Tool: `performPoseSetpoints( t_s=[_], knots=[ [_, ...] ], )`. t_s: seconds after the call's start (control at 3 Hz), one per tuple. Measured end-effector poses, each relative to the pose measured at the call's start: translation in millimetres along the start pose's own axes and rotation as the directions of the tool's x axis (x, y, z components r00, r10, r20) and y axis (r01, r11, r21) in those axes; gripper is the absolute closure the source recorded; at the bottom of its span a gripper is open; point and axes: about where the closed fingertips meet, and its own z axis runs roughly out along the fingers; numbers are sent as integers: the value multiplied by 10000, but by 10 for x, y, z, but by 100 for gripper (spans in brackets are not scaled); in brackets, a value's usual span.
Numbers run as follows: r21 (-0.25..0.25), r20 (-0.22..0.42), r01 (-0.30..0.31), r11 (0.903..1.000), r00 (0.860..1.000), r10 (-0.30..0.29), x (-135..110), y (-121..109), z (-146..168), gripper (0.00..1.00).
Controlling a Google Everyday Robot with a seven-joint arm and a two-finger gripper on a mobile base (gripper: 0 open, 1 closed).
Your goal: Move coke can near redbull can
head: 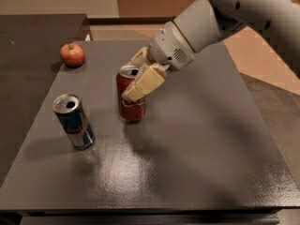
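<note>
Cream two-finger gripper (pixel 133 81) reaches in from the far right corner. Its fingers are clamped on the red cylindrical coke can (pixel 131 108) (white script, silver top), which is upright near the middle of the dark grey tabletop (pixel 201 139). The slim blue-and-silver redbull can (pixel 74 123) stands near the left edge, apart from it, with only bare surface between. A round red apple (pixel 72 55) sits by the far left corner.

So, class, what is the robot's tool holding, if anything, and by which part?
The tool grips the coke can around its upper half, just below the silver top.
</note>
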Motion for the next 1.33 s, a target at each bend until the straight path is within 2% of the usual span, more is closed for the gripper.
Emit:
performPoseSetpoints(
  t_s=[0.33,0.67,1.33],
  knots=[
    [-184,76,405,9990,9992,-403,-52,67,64,100],
    [-568,151,913,9942,9958,-906,-121,159,189,100],
    [-1086,-161,1201,9868,9923,-1225,-45,248,396,100]
  ],
)
